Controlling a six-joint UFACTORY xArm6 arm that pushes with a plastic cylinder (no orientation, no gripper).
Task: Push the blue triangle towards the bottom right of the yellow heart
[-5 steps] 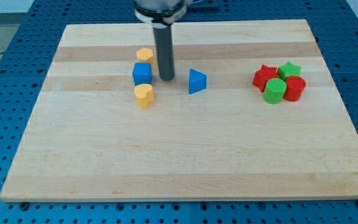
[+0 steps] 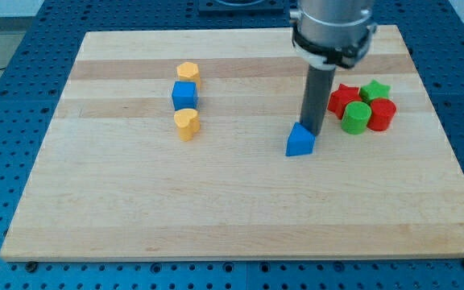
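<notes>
The blue triangle (image 2: 300,141) lies right of the board's middle. My tip (image 2: 313,132) stands just behind it at its upper right, touching or nearly touching it. The yellow heart (image 2: 186,124) lies far to the view's left, the lowest of a column of three blocks. The triangle is well right of the heart and slightly below its level.
Above the heart sit a blue cube (image 2: 184,95) and a yellow hexagon (image 2: 188,73). At the view's right a cluster holds a red star (image 2: 341,99), a green star (image 2: 374,89), a green cylinder (image 2: 356,118) and a red cylinder (image 2: 382,114), close to my rod.
My tip has moved from beside the blue cube to the right, now behind the blue triangle. The triangle has shifted right and down, farther from the yellow heart.
</notes>
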